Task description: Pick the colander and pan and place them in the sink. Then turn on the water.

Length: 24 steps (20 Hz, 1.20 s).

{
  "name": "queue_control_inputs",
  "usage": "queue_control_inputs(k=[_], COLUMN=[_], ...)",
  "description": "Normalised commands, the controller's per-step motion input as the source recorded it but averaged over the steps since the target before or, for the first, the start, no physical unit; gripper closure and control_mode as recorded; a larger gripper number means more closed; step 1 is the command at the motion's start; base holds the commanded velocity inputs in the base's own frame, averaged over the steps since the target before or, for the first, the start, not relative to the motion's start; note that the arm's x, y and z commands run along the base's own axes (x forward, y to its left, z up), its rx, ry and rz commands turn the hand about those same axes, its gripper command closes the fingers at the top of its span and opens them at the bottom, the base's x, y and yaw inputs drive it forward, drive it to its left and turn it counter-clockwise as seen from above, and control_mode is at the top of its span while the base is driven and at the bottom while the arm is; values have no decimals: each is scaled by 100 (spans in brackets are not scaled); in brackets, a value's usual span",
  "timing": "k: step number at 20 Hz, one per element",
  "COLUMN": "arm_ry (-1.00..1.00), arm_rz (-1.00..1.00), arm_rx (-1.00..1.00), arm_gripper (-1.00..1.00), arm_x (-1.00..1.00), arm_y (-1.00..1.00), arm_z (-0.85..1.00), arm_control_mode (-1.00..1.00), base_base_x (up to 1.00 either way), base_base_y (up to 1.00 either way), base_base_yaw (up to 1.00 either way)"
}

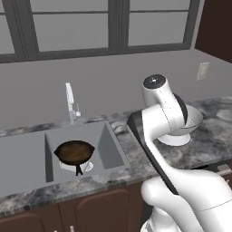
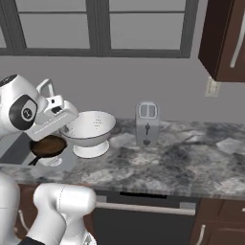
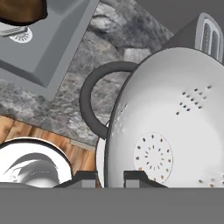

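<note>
Pan [image 1: 74,152] sits in your sink [image 1: 111,145]; claw [image 3: 109,177] clenched on colander [image 2: 90,129] rim, above the table [image 2: 182,167]; tap [image 1: 70,102] dry.

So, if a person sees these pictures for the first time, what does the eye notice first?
Probably the white colander, held above the marble counter right of the sink, with the gripper shut on its rim. Next, the dark pan already lying in the sink basin, below the slim tap, which runs no water. A grey toaster stands against the wall just right of the colander.
</note>
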Motion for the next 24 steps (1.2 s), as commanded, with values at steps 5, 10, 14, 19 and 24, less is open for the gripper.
queue_control_inputs(k=[5,10,14,19,24], arm_ry=[0,0,0,0,0], arm_rz=[0,0,0,0,0], arm_rx=[0,0,0,0,0], arm_gripper=[100,100,100,100,100], arm_x=[0,0,0,0,0], arm_y=[0,0,0,0,0], arm_z=[0,0,0,0,0], arm_control_mode=[100,100,100,100,100], base_base_x=[44,47,45,16,0], base_base_y=[-21,-24,-23,-4,0], base_base_yaw=[0,0,0,0,0])
